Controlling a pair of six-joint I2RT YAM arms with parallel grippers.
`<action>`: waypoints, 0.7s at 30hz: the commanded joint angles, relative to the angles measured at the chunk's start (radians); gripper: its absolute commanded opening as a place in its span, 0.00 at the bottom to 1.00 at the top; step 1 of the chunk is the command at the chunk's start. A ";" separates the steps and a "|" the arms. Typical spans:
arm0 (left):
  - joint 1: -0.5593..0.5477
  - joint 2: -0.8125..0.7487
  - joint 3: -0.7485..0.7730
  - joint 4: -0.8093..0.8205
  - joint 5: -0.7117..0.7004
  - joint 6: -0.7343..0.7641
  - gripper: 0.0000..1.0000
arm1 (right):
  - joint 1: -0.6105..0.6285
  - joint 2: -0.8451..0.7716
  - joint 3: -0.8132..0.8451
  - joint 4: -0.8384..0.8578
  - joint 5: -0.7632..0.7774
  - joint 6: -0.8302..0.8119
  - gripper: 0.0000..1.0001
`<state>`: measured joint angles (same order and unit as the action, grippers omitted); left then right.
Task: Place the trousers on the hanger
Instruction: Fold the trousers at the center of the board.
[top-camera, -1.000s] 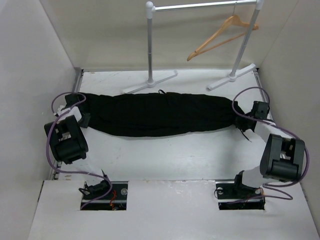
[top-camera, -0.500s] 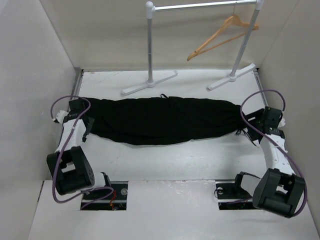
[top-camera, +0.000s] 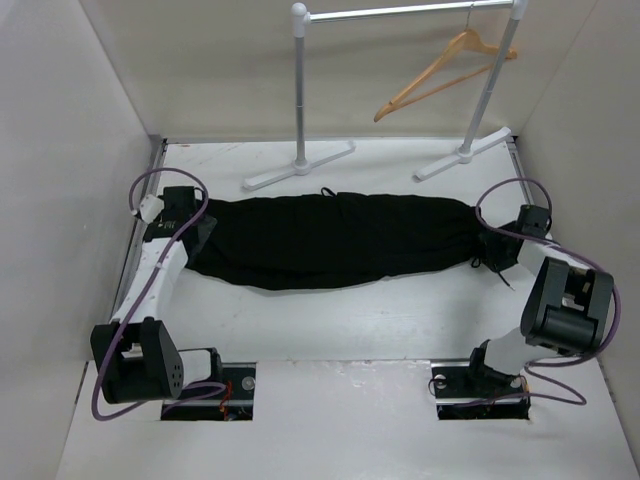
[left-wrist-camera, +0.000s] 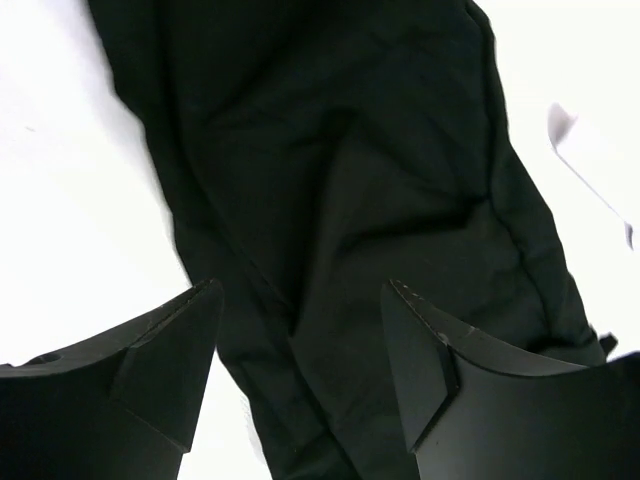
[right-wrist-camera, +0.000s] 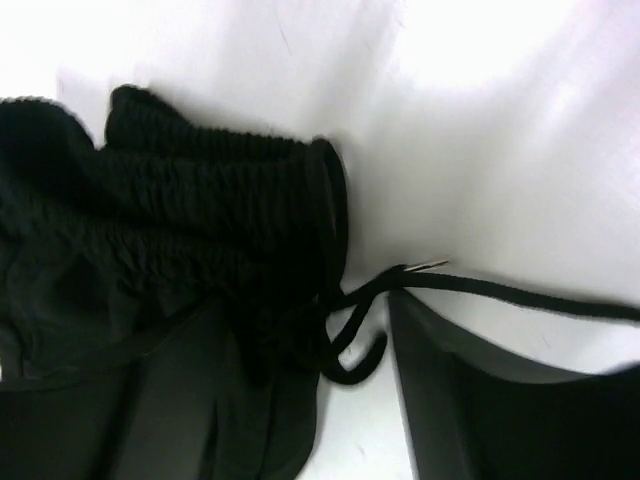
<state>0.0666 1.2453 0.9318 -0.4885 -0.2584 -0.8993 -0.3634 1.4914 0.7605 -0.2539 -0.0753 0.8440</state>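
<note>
The black trousers (top-camera: 330, 240) lie stretched left to right across the white table. In the left wrist view the trousers (left-wrist-camera: 340, 180) cover the middle, with white table on both sides. My left gripper (top-camera: 198, 232) is at their left end, and that gripper (left-wrist-camera: 300, 295) is open, its fingers apart over the cloth. My right gripper (top-camera: 497, 246) is at the right end and is open (right-wrist-camera: 305, 315) beside the gathered waistband (right-wrist-camera: 220, 190). A loop of the black drawstring (right-wrist-camera: 500, 290) lies between its jaws. The tan wooden hanger (top-camera: 440, 72) hangs on the rack at the back right, far from both grippers.
The silver rack (top-camera: 300, 90) stands at the back, its two white feet (top-camera: 298, 165) (top-camera: 462, 155) on the table just behind the trousers. White walls enclose the table on the left, right and back. The arm bases sit at the near edge.
Both grippers have opened and let go of the trouser ends. The left gripper rose and moved right, inward over the trousers. The right arm swung out and came back to the waistband.
</note>
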 joint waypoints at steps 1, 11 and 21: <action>-0.027 -0.026 0.004 0.021 0.015 -0.007 0.62 | 0.004 0.053 0.037 0.132 -0.015 0.026 0.58; -0.151 -0.041 -0.021 0.004 0.015 -0.009 0.54 | -0.006 -0.255 0.178 -0.083 0.229 0.006 0.10; -0.564 0.045 0.030 -0.018 -0.013 -0.070 0.31 | 0.121 -0.522 0.407 -0.176 0.272 -0.137 0.13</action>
<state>-0.4271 1.2690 0.9249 -0.4843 -0.2459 -0.9318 -0.2962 0.9920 1.1099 -0.4057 0.1631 0.7818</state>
